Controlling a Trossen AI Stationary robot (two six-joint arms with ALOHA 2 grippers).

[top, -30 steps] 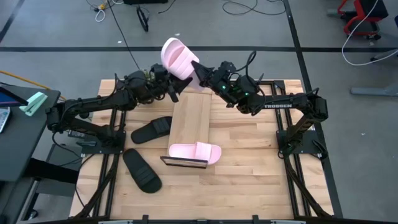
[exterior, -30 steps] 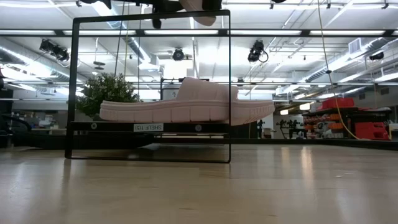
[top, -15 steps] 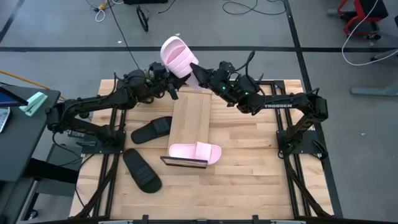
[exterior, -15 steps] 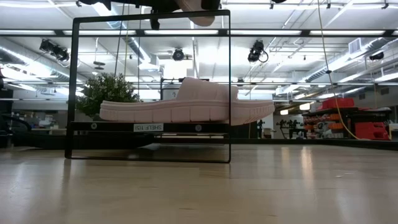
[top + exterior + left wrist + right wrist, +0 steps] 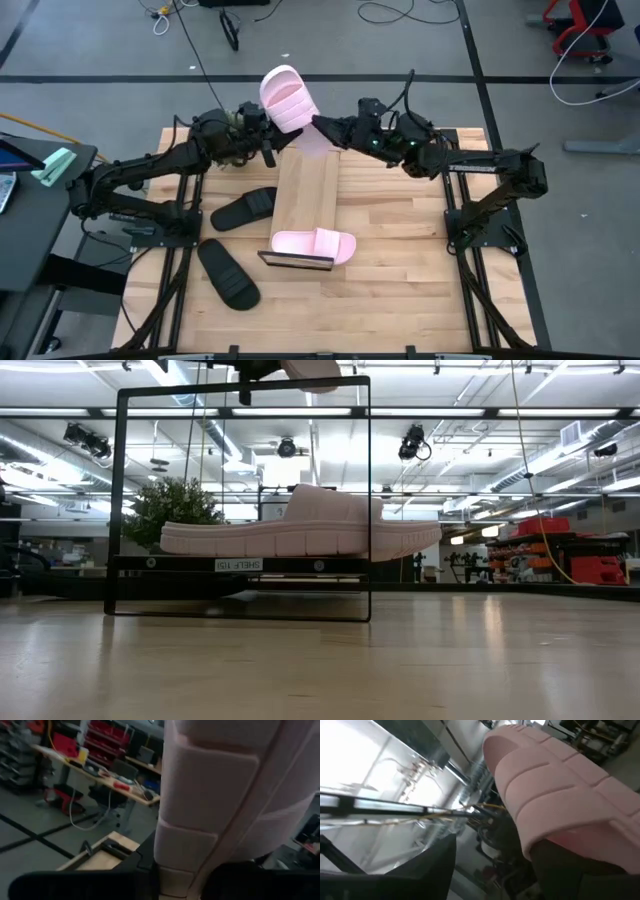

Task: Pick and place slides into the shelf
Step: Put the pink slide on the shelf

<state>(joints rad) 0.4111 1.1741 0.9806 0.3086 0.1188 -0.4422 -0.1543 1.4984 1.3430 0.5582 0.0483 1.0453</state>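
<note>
a pink slide [image 5: 287, 98] is held up in the air above the far end of the shelf [image 5: 306, 195]. the left gripper [image 5: 266, 140] is at its near left side and the right gripper [image 5: 322, 127] is at its near right edge. in the left wrist view the ridged pink sole [image 5: 220, 800] fills much of the right half of the frame, right at that gripper's dark fingers [image 5: 75, 885], but i cannot tell if they are clamped on it. in the right wrist view the same slide [image 5: 560, 805] sits right over that gripper's dark fingers [image 5: 555, 865], and i cannot tell if they grip it either.

the shelf is a long light wood plank that lies on the bench [image 5: 400, 300] and runs from the far side toward the near side. a second pink slide [image 5: 314, 245] lies across its near end. in the low view this slide [image 5: 300, 525] rests on the plank inside the thin black wire frame [image 5: 118, 500].

two black slides lie on the bench to the left of the shelf. one black slide [image 5: 244, 209] is just beside the shelf's left edge. the other black slide [image 5: 228, 272] lies nearer the front, well apart from the shelf.
</note>
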